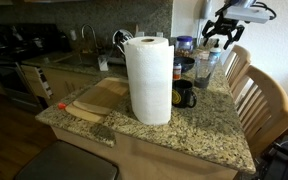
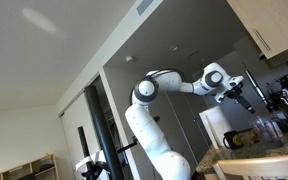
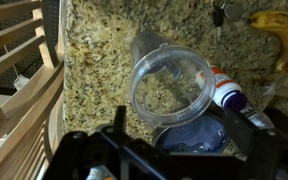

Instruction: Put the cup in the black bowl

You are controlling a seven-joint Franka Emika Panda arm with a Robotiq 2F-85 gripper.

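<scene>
1. In an exterior view the gripper hangs with its fingers spread wide and holds nothing; the cup stands on the worktop just below it, untouched; I judge that the grasp is not yet made. Count: one cup, one paper towel roll, one black mug, two chairs; the bowl is hard to pick out here.
2. In an exterior view one arm reaches out, with the gripper above the worktop; the cup and bowl are too small to tell.
3. In the wrist view the gripper is empty; the one cup stands just ahead of it; the one bowl sits directly under it, beside the cup, and the cup is not in it. Left to do: grasp, lift, set the cup in the bowl. Also one bottle and one banana.
</scene>
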